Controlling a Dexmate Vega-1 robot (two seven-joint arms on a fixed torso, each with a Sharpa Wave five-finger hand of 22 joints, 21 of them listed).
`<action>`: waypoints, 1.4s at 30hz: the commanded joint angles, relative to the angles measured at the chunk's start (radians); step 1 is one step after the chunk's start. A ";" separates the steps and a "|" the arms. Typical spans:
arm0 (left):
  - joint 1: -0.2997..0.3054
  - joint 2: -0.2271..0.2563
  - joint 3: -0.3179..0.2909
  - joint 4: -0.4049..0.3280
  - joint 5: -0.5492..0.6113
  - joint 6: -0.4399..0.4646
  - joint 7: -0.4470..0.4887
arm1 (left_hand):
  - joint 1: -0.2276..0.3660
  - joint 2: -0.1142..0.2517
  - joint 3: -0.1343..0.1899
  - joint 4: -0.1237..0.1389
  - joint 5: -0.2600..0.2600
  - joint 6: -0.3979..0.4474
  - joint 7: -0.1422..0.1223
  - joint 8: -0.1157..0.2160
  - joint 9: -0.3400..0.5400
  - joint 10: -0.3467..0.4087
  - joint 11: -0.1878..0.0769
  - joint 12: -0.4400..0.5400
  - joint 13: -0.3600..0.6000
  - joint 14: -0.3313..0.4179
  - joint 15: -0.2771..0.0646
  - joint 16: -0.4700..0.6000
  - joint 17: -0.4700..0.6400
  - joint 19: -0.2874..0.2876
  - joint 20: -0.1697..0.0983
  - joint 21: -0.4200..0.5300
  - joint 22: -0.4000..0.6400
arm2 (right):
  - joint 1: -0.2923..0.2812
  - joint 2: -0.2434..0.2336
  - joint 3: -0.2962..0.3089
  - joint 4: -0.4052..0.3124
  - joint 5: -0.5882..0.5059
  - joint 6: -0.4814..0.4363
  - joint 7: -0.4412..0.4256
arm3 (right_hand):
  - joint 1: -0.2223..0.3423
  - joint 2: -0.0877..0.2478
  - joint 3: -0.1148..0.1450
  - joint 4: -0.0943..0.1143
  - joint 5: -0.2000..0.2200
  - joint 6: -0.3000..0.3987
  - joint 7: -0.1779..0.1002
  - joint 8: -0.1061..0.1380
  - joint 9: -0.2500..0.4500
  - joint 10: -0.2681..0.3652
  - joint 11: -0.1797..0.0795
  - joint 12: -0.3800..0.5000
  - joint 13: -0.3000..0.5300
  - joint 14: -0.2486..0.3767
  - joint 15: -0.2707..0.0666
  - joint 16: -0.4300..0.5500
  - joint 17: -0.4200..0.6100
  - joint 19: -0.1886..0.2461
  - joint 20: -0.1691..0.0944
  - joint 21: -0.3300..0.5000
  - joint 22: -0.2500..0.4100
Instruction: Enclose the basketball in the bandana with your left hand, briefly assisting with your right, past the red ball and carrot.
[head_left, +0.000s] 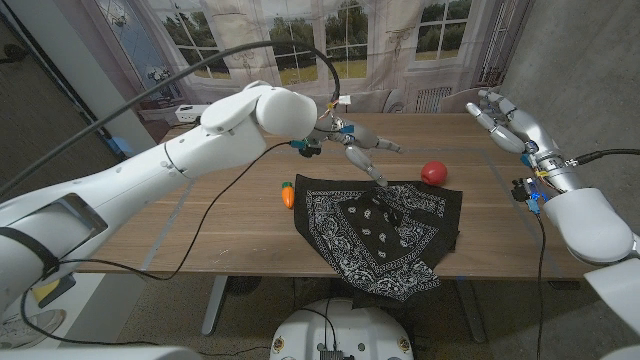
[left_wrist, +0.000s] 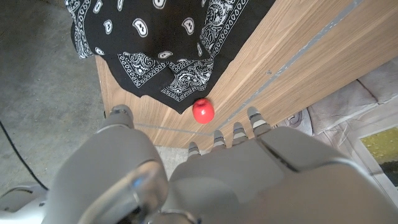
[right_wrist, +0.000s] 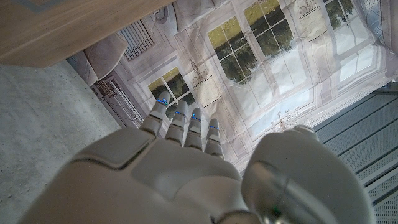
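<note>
The black paisley bandana (head_left: 380, 228) lay spread over the near middle of the wooden desk (head_left: 230, 230), one corner hanging over the front edge. A slight hump sat near its middle, but the basketball itself could not be made out, so whether it lay under the cloth could not be told.

The left robot hand (head_left: 362, 158) hovered just past the bandana's far edge, its fingers (head_left: 378, 176) stretched out and pointing down toward that edge. Whether the fingertips touched the cloth was unclear. In the left wrist view the left robot hand (left_wrist: 205, 168) showed its fingers apart with nothing in them.

The right robot hand (head_left: 505, 118) was raised at the far right of the desk, well apart from the bandana, fingers spread and empty. The right wrist view showed the same robot hand (right_wrist: 168, 168) with straight fingers against the window backdrop.

Counted: one bandana, one red ball (head_left: 433, 172) just beside the bandana's far right corner, and one carrot (head_left: 288, 194) lying near the cloth's left corner. In the left wrist view the red ball (left_wrist: 203, 110) rested on the wood just off a bandana (left_wrist: 168, 43) corner.
</note>
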 joint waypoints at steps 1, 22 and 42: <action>0.043 -0.033 0.010 -0.001 0.119 -0.022 -0.086 | 0.013 -0.011 -0.007 -0.001 0.007 -0.069 -0.004 0.002 0.004 -0.029 0.008 0.006 0.001 0.008 -0.002 0.005 0.004 0.012 0.003 0.006 0.003 | 0.019 0.005 -0.026 0.015 -0.010 0.037 -0.029 | -0.007 0.007 -0.011 0.002 0.008 0.016 -0.004 0.004 0.001 0.021 0.000 0.003 -0.001 0.016 -0.007 0.011 -0.004 0.015 0.002 0.003 0.002; 0.109 -0.089 0.059 -0.009 0.357 -0.021 -0.197 | 0.068 -0.031 -0.017 -0.036 0.032 -0.120 -0.005 0.009 0.009 -0.063 0.018 0.012 0.001 -0.003 0.009 0.003 0.001 0.049 0.007 0.015 0.005 | -0.008 0.008 -0.015 0.005 -0.012 0.063 -0.027 | -0.021 0.019 -0.020 0.003 0.007 0.033 -0.003 0.004 0.001 0.045 0.002 0.003 -0.009 0.035 -0.016 0.014 -0.016 0.029 0.004 -0.003 0.002; 0.250 -0.097 0.017 -0.007 0.455 -0.085 -0.150 | 0.101 -0.019 -0.020 -0.047 0.054 -0.183 -0.005 0.007 0.013 -0.130 0.040 0.007 0.004 -0.046 0.014 -0.003 0.004 0.042 0.007 0.006 0.004 | -0.038 0.024 0.001 -0.005 -0.017 0.105 -0.001 | -0.025 0.028 -0.027 -0.001 0.007 0.050 0.004 0.005 0.001 0.069 0.001 0.004 -0.017 0.047 -0.022 0.014 -0.029 0.033 0.004 -0.012 0.003</action>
